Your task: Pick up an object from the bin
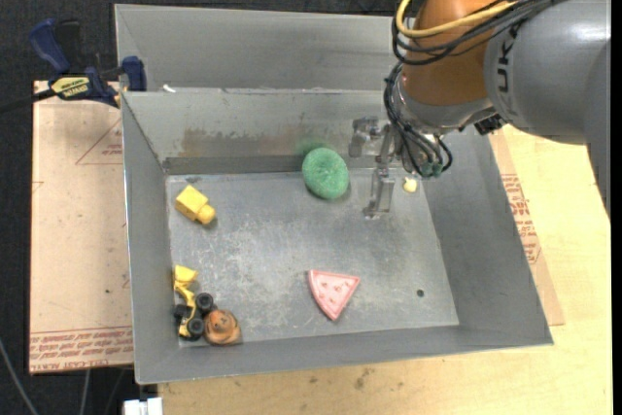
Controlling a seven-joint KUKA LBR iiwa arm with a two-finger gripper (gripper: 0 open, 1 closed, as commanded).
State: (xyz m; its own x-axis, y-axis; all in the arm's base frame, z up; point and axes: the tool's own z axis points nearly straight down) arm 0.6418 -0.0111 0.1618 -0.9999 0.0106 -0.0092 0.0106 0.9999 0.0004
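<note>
My gripper [375, 205] hangs low in the back right part of the bin, just right of a green round knobbly ball [325, 173] near the back wall. A small gap separates it from the ball, and nothing shows in its grasp. A pink triangular slice with dark dots [332, 293] lies flat on the floor in front of the gripper, toward the bin's front edge.
A yellow block [194, 205] sits at the left side of the bin. In the front left corner lies a small heap: a yellow toy with black wheels [188, 298] and an orange-brown round piece [223, 328]. The arm with its orange cover and cables reaches in from the right.
</note>
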